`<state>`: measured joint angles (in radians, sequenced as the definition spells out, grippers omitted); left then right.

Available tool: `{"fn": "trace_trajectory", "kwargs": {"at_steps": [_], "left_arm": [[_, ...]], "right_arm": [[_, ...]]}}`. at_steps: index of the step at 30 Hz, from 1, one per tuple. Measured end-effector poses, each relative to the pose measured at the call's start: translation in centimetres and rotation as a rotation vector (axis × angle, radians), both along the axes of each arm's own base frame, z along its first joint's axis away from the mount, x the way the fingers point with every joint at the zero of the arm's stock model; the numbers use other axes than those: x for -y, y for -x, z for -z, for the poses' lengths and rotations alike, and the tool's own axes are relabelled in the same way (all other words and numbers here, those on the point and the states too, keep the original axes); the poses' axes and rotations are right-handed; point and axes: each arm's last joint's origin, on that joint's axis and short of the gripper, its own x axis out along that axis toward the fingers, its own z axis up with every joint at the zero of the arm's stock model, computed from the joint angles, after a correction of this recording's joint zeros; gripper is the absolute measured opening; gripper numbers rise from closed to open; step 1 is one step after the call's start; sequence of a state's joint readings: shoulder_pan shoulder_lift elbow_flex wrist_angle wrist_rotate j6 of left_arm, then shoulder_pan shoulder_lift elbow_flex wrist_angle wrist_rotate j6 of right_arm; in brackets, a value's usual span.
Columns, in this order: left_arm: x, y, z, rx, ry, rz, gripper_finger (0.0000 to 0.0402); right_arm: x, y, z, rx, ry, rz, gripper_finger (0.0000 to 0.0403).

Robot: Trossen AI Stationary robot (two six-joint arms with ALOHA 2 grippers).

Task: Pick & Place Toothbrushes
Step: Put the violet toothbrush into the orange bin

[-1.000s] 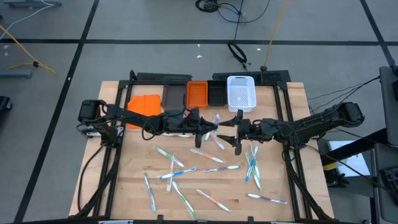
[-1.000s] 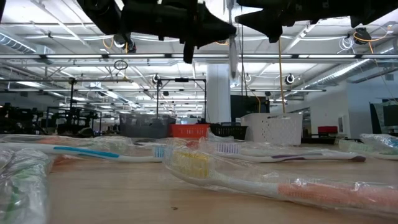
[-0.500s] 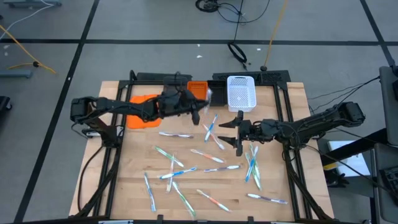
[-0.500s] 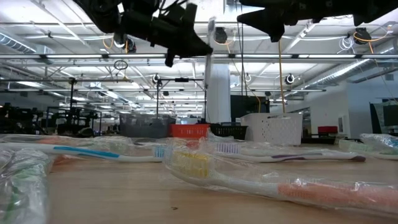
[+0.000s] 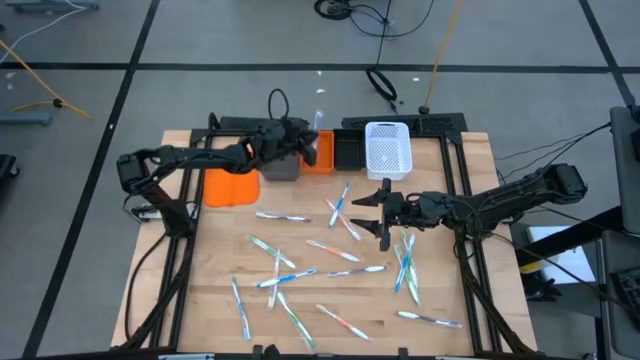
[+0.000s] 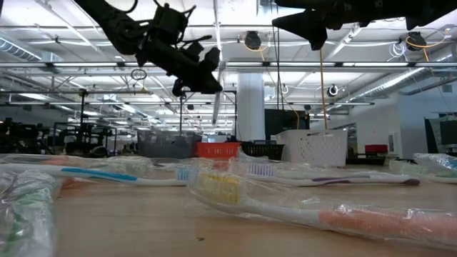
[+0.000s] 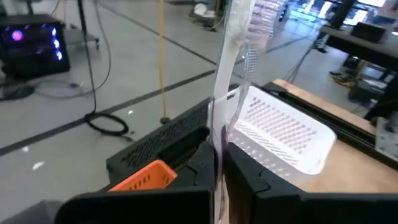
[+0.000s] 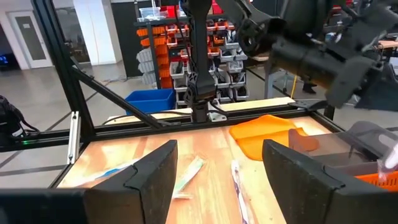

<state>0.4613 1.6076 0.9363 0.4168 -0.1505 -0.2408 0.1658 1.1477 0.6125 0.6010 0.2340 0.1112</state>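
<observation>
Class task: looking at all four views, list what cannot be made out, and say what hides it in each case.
- Grey bin's contents: partly hidden in the high view by the left gripper; the low view is too level.
- Held toothbrush: head cut off at the left wrist view's edge.
- Toothbrushes beneath the right gripper: partly covered in the high view.

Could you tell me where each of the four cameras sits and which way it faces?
High view: overhead, straight down on the table, both arms, the bins.
Low view: table-top height, across wrapped toothbrushes into the room; arms overhead.
Left wrist view: behind the left pincer, shut on a wrapped toothbrush, facing the white mesh bin.
Right wrist view: behind the open right pincer, facing the left arm.
Shared: the white mesh bin, high and left wrist views.
</observation>
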Motion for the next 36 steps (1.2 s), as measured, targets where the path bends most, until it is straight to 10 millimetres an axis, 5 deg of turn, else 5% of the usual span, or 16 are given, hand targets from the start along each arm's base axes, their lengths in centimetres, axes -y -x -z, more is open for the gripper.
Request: {"fn": "trace_trajectory", "kwargs": {"at_steps": [11,28,36], "left_arm": [[-2.4,-0.1,2.7,-0.047,0.063,-0.068,0.0011],[-4.6,-4.1,3.0,-0.242,0.159,-0.092,0.0013],[-5.0,-3.3,4.0,-0.313,0.232,-0.139,0.0008]], "right_arm": [[0.0,0.0,0.0,-0.001,0.003,0.0,0.0226],[0.0,0.0,0.1,-0.011,0.002,0.0,0.0226],[0.0,0.1,0.6,-0.025,0.004,0.0,0.0222]]}}
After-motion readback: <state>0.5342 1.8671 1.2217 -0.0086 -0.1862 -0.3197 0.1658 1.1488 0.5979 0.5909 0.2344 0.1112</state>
